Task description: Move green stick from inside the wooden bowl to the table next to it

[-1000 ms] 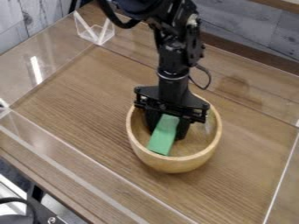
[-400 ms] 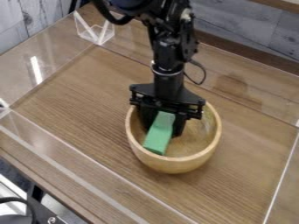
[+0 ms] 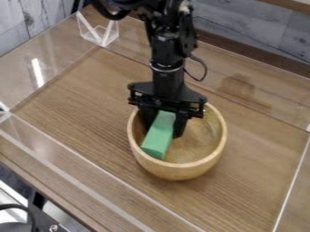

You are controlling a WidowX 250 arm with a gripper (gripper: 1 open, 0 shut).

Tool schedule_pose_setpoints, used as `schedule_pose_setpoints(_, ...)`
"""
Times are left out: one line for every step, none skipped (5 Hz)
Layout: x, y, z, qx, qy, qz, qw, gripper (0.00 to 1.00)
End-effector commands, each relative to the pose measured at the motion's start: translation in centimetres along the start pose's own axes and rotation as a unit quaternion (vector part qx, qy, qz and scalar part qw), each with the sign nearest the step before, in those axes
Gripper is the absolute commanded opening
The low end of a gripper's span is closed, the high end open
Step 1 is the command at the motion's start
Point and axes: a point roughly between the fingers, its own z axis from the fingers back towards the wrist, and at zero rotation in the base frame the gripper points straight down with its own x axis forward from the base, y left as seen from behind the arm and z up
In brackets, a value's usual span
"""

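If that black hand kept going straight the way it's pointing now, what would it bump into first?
Most likely the green stick, whose upper end lies right at the hand's tips; just past it comes the inside of the wooden bowl. Exact depth is hard to judge.

Bowl crowded at upper left, roomier at right

I see bare floor along the right inside of the wooden bowl [image 3: 208, 136] — its thick rim walls that space. Left of the bowl, the table [image 3: 85, 111] lies open toward the clear acrylic wall [image 3: 72, 161] at lower left.
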Motion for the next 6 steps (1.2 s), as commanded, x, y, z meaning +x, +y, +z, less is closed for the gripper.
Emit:
schedule_pose_setpoints(0.9,0.6,1.8,-0.007,-0.032,0.008,0.9994,0.0)
schedule_pose_setpoints(0.8,1.0,1.7,-0.006,-0.03,0.01,0.9995,0.0)
schedule_pose_setpoints(0.7,1.3,1.7,-0.005,-0.029,0.011,0.9995,0.0)
schedule_pose_setpoints(0.5,1.7,1.6,-0.003,-0.028,0.011,0.9996,0.0)
schedule_pose_setpoints(0.4,2.0,1.5,-0.001,-0.026,0.012,0.9996,0.0)
schedule_pose_setpoints(0.2,2.3,1.3,0.002,-0.024,0.011,0.9997,0.0)
